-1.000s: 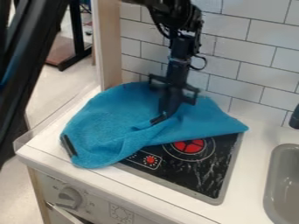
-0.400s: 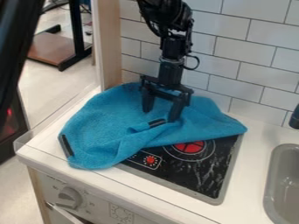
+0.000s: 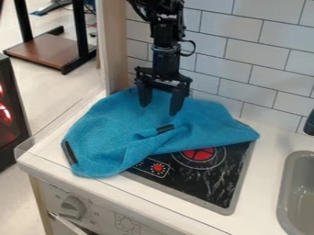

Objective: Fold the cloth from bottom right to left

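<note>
Cloth (image 3: 107,131) spread crumpled over the back and left of a toy stove top (image 3: 208,190), its left side out on the white counter (image 3: 264,179). Trouble to watch for, left to right: the rounded left lobe, with a dark strip (image 3: 70,152) on its rim, sits near the counter's front left corner; a hard drag that way could send it over the front edge. Mid-cloth, a raised ruck with a second dark strip (image 3: 165,129); a grab there would likely pinch several layers at once and haul the whole piece along rather than turn one corner. Far right, a pointed end reaches past the stove's back right corner, toward the sink (image 3: 300,195); if that is the part to be folded, leaving it flat would make the fold look half done, and a shallow grip might let it slip. Claw (image 3: 159,109) hangs over the cloth's back portion, near the tiled wall (image 3: 239,59), fingers wide apart, nothing between them. From it, most of the cloth runs out left and forward, toward the counter's front left; the ruck lies just in front; the pointed end stretches away right, well apart from the fingertips.
</note>
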Action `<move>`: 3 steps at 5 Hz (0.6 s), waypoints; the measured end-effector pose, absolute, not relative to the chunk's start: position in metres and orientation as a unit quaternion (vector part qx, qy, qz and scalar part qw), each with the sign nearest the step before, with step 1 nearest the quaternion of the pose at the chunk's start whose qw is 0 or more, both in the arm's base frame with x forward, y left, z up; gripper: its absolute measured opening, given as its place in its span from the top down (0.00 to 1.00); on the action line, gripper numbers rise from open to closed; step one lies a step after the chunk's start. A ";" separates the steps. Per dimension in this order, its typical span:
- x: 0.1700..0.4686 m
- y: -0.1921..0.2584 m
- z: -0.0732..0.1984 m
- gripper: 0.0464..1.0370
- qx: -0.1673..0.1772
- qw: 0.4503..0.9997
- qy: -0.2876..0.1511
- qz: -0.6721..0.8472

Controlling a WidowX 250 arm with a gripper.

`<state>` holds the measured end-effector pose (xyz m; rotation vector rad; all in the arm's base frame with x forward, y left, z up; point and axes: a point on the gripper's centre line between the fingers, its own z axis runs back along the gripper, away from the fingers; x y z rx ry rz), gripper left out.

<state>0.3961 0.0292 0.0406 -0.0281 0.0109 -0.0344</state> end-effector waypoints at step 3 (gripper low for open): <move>0.382 0.033 0.087 0.04 -0.035 0.998 -0.047 -0.023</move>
